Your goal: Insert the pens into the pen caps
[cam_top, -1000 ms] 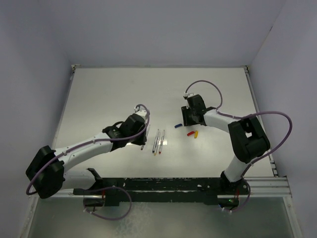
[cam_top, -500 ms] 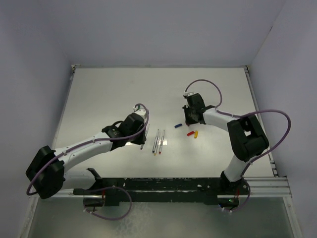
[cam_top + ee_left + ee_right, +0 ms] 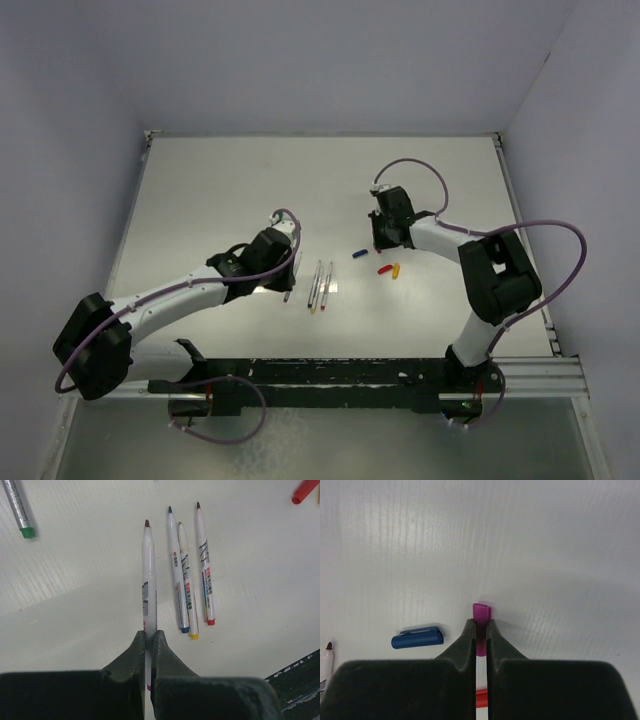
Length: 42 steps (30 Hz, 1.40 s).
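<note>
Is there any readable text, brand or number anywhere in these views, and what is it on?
Blue-ended pen: short red brand mark near the tip, too blurred to read for certain.
Yellow-ended pen, red-ended pen, purple pen: dark and red barrel print, too small to read.
Green-ended pen: fine dark print, unreadable.
Nothing legible anywhere else.

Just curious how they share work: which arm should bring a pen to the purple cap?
Left, probably: the left gripper holds a pen, tip free; the right gripper pinches the purple cap.
</note>
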Tool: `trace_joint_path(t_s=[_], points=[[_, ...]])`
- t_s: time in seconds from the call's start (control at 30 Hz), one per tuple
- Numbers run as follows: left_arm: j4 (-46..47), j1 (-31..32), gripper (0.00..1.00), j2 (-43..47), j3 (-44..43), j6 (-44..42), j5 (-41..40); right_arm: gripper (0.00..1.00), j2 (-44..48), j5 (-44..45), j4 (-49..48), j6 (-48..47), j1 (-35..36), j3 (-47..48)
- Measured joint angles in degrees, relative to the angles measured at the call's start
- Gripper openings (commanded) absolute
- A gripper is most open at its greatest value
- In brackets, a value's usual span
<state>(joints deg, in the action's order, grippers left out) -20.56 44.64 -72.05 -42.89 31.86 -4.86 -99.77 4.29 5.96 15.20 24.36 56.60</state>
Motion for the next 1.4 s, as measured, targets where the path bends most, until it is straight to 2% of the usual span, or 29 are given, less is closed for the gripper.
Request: trace_joint_path(t_s=[0.27, 0.5, 0.7, 0.93, 1.4], points=[[0.26, 0.0, 0.0, -0.09, 0.0, -0.2, 0.22, 0.0, 1.4, -0.85, -0.63, 1.2, -0.04, -1.05], [3.74, 0.0, 0.0, 0.04, 0.57, -1.55, 1.33, 0.0, 13.84, -1.46, -4.98, 2.49, -0.04, -5.03], [11.61, 0.0, 0.0, 1.95, 4.39, -1.95, 4.35, 0.0, 24.92, -5.49, -14.27, 6.34, -0.04, -10.64], [21.57, 0.0, 0.0, 4.37, 7.43, -2.12, 8.9, 0.0, 32.44, -12.57, -26.62, 13.97, -0.04, -18.73], [43.43, 1.99, 0.0, 3.74, 9.07, -2.49, 13.73, 0.0, 31.58, -20.83, -55.95, 30.25, -0.02, -28.02]])
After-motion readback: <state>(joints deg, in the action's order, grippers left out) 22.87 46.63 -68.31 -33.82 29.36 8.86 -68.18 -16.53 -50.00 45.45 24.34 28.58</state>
